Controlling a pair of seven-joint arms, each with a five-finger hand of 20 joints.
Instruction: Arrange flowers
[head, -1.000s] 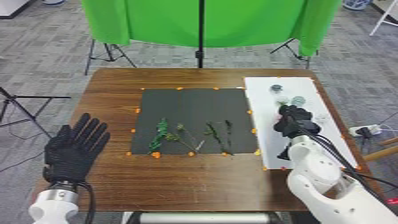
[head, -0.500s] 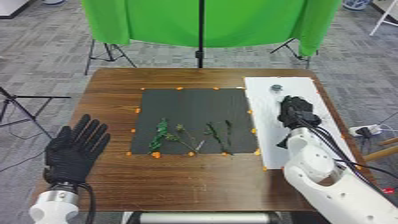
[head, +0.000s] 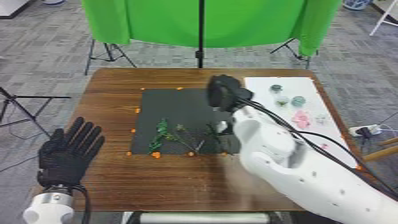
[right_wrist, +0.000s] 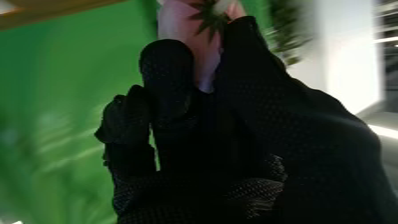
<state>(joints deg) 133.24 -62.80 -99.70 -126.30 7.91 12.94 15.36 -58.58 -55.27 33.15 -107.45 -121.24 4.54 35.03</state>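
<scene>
Over the far right part of the black mat (head: 173, 115) is my right hand (head: 224, 92). In the right wrist view this hand (right_wrist: 213, 135) pinches a pink flower (right_wrist: 185, 25) with a green leafy base between fingers and thumb. Green stems (head: 160, 134) lie on the mat's near half, some partly behind my right arm. On the white board (head: 266, 85) at the right rest dark green, pale green and pink flower heads (head: 301, 119). My left hand (head: 67, 155) is at the table's left edge, fingers straight.
The brown table (head: 115, 185) extends around the mat, and orange markers (head: 156, 155) line the mat's border. A green cloth (head: 151, 25) on a stand hangs beyond the far edge. The right forearm crosses the near right of the table.
My right hand has moved left from the white board to over the mat's far right part, uncovering the flower heads. The left hand has shifted slightly.
</scene>
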